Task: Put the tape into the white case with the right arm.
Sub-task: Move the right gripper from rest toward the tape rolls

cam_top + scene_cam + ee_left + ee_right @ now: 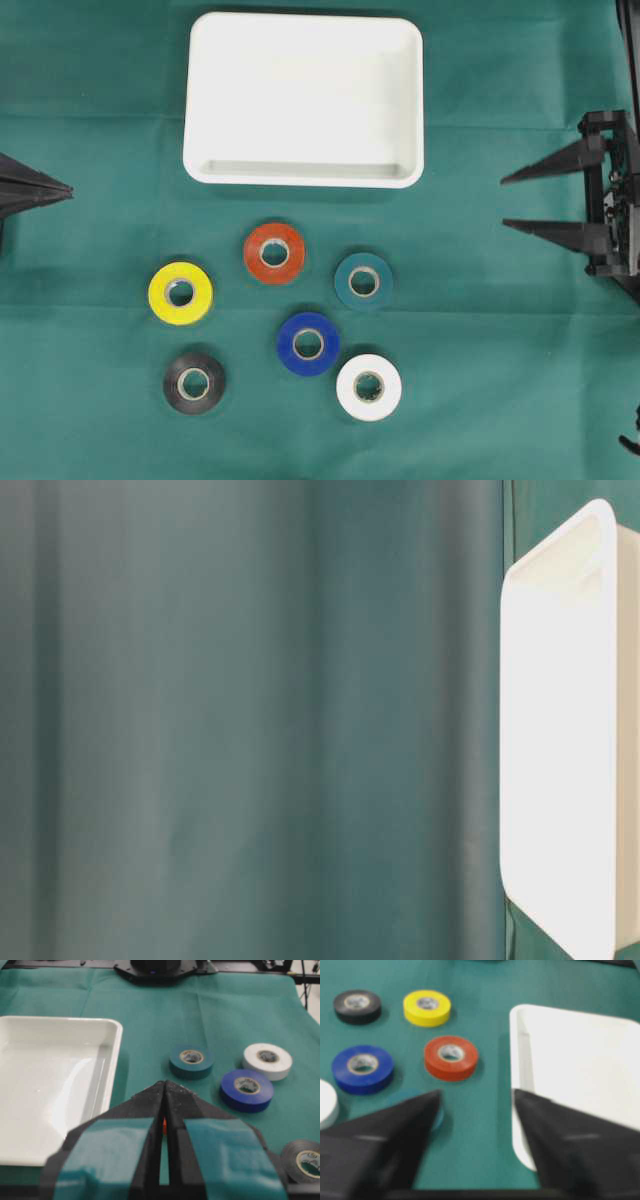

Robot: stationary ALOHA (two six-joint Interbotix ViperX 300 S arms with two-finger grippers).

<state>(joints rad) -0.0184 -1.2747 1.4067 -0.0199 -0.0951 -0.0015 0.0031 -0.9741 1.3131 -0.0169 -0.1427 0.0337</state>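
The right pincer (505, 202) sits at the right edge of the overhead view, its two pointed fingers level and aimed toward the middle of the frame, spread apart with nothing between them. The rolls of tape lie to its left and a little lower in that view, flat on the green surface (90, 120), each with its core hole facing up, so none has a long axis to line up with; any of them can be taken across its round body.

Nearest the right pincer is the teal roll (363, 281), lower centre-right of the overhead view. In the right wrist view it shows partly hidden behind the left finger. Farther off lie the white roll (369, 387), blue roll (308, 343), orange-red roll (274, 252), yellow roll (180, 293) and black roll (194, 382). None touches another.

The white case (303, 175) lies in the upper centre of the overhead view, empty, well apart from the rolls and just above the orange-red one. No tape is in it yet.

The left pincer (62, 190) rests at the left edge, fingers pressed together on nothing.

The right arm looks drawn back and raised. The coming move probably calls for reaching leftward and down over the teal roll with the fingers kept wide enough to straddle it.
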